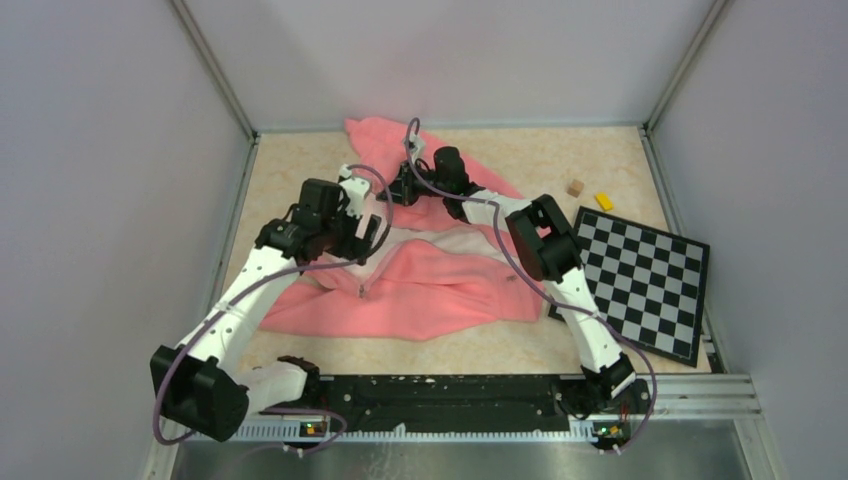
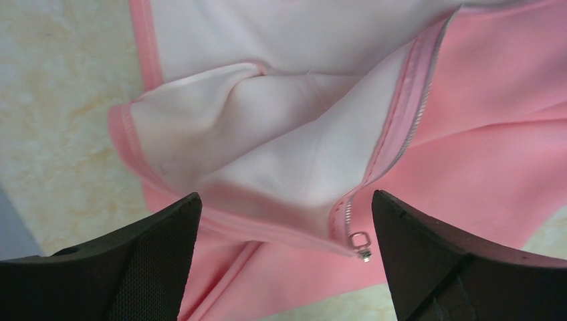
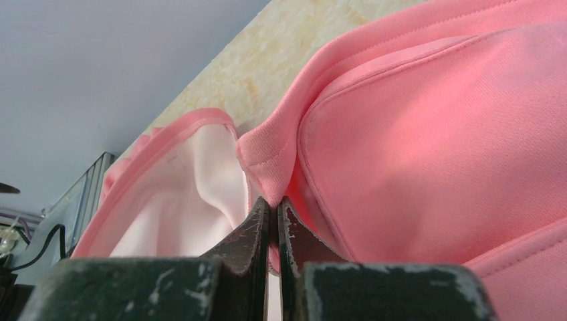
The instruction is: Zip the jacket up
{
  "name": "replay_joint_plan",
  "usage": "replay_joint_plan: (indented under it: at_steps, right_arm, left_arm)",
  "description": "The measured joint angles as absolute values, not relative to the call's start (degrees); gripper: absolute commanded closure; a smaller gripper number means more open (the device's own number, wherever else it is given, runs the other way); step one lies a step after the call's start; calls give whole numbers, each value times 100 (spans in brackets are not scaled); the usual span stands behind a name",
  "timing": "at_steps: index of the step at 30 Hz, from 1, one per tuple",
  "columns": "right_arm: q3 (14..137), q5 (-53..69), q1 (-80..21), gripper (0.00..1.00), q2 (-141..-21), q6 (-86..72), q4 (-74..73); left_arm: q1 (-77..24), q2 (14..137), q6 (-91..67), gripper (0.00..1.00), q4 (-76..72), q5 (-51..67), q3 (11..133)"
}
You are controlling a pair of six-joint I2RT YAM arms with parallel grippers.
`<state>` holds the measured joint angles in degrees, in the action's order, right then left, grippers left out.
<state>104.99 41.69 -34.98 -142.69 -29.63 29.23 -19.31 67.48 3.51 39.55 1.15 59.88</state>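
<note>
1. jacket lay crumpled on the table, left of centre. One part reached toward the back wall and the bulk sat nearer the arm bases. Front was open, with the paler lining exposed.
2. left gripper: jaws wide apart, gripping nothing. It hung over the jacket's lower front corner, one of its fingers on each side of the folded-back flap in the wrist view.
3. zipper pull sat at the bottom end of the tooth row, inside the open jaws and close to the right-hand finger in that view. Couldn't tell if the finger touched it.
4. zipper teeth ran up and away from the pull along the pink edge. Only that one row was clear; I couldn't make out the mating side.
5. right gripper: jaws almost together, clamped on a thin stitched edge of the jacket, fabric pinched between the tips. Couldn't tell which hem it was.
6. top view: right gripper was on the far part of the jacket, just behind the left one. They were near each other but apart.
7. checkerboard lay skewed on the right side of the table, its near-left corner just beside the jacket.
8. brown block and yellow block sat near each other beyond the board, apart from the jacket.
</note>
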Motion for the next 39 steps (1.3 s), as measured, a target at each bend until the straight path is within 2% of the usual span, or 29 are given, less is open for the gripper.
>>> replay_joint_plan:
  at_steps: [2,7,9,11,14,18,29,39]
  right_arm:
    - [10499,4169,-3498,100,-14269,-2958,2917]
    - [10499,4169,-3498,100,-14269,-2856,2906]
    - [10499,4167,-3498,100,-14269,-2801,2888]
    - [10499,4169,-3498,100,-14269,-2742,2860]
    - [10499,4169,-3498,100,-14263,-2657,2801]
    - [10497,4182,-3498,100,-14247,-2622,2783]
    - [10418,4254,-3498,100,-14193,-2615,2788]
    - [10412,4303,-3498,100,-14173,-2617,2810]
  left_arm:
    - [-1990,6678,722,4,4123,-152,5988]
    - [-2071,6357,1468,25,4499,-458,5988]
    - [-2093,6302,1772,30,4637,-381,5988]
    - [-2117,6318,2102,29,4851,-189,5988]
    - [-2152,6337,2600,20,5131,143,5927]
    - [-2171,6375,3070,14,5433,375,5892]
    - [-2145,6519,4648,16,5245,716,5568]
    - [-2130,6768,5183,18,4718,972,5192]
